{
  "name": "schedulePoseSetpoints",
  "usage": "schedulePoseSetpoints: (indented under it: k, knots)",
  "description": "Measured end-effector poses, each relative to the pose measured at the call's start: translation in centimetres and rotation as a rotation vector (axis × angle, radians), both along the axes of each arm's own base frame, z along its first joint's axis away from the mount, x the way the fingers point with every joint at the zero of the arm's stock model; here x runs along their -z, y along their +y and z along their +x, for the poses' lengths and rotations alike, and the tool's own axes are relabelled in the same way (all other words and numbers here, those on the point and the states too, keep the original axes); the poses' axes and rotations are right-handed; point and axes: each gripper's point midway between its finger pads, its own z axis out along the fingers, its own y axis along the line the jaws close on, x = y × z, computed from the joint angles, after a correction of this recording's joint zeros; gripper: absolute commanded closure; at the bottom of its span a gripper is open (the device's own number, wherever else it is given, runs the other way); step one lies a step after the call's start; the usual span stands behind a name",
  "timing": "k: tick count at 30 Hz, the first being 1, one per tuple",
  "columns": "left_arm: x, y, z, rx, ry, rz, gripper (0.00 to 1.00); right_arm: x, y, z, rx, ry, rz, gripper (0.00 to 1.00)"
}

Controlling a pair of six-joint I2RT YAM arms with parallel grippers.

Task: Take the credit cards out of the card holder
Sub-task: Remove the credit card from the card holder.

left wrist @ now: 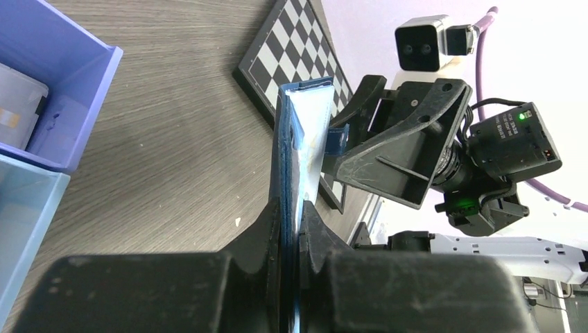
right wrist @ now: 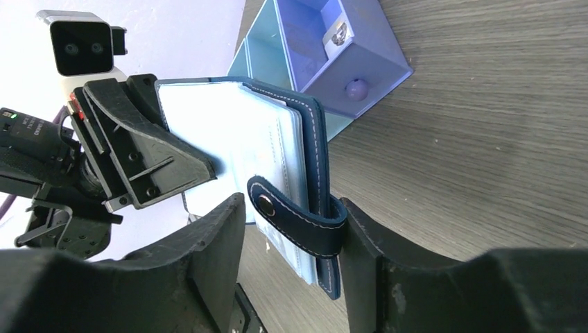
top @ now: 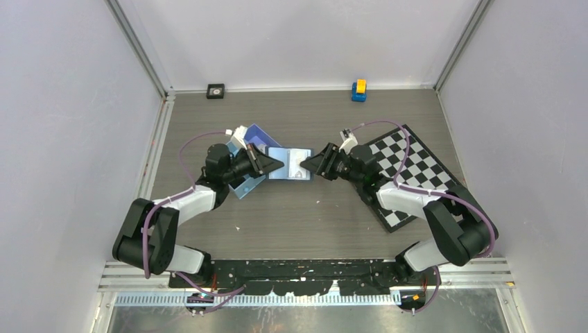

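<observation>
Left tool (left wrist: 291, 225) clamps the card holder (right wrist: 229, 132); right tool (right wrist: 291, 222) straddles its strap edge, fingers apart.

We see a navy card holder (right wrist: 317, 149), pale blue inside with white stitching, a light-blue and lilac tray (right wrist: 374, 66), a black-and-white chessboard (top: 410, 166), a grey-brown wood-grain table (top: 305, 216), a yellow-and-blue toy (top: 358, 90)

Top view overhead, far; wrist views close, face-to-face, card holder (right wrist: 236, 132) shared

card holder (right wrist: 315, 142): navy leather-look, matt, pale stitching; snap (right wrist: 265, 203): shiny metal; tabletop (right wrist: 485, 139): matt grey wood grain; tray (right wrist: 378, 59): smooth blue plastic
</observation>
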Motion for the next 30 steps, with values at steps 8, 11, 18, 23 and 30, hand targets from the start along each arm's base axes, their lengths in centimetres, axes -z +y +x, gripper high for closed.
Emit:
schedulePoseSetpoints:
  k: [8,11,18,23,30]
  knots:
    - [-0.1,1.0,0.3,-0.034,0.015,-0.035,1.00,-0.5,0.1,0.0,-0.008,-0.001,0.025,0.60]
    - [-0.4,1.2,0.5,-0.044,0.013,-0.048,1.00,-0.5,0.1,0.0,-0.010,-0.002,0.026,0.66]
    - [-0.6,1.5,0.7,-0.049,0.015,-0.062,1.00,-0.9,0.3,-0.2,-0.028,-0.017,0.042,0.83]
    - [0.2,1.4,0.8,-0.046,0.045,-0.060,1.00,-1.9,0.7,-0.7,-0.063,-0.042,0.082,0.90]
    - [0.3,1.2,0.8,-0.032,0.054,-0.078,1.00,-1.5,0.7,-0.7,-0.063,-0.028,0.066,0.87]
